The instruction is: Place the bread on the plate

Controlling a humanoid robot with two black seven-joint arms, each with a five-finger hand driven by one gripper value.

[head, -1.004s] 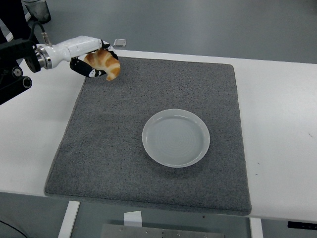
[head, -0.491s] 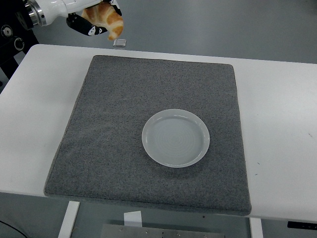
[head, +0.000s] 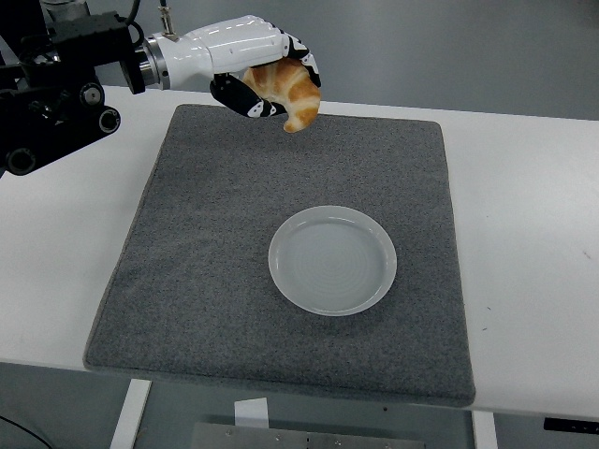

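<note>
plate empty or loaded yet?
Empty. The plate shows only its bare white surface; the croissant is in the left hand, above the grey mat's far edge.

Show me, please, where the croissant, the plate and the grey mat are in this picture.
croissant (head: 292,89), head view, on its golden curved middle, held in the left robot hand (head: 245,67).
plate (head: 332,260), head view, on its bare centre.
grey mat (head: 206,253), head view, on its bare left half.

No readable text, labels or numbers anywhere
</note>
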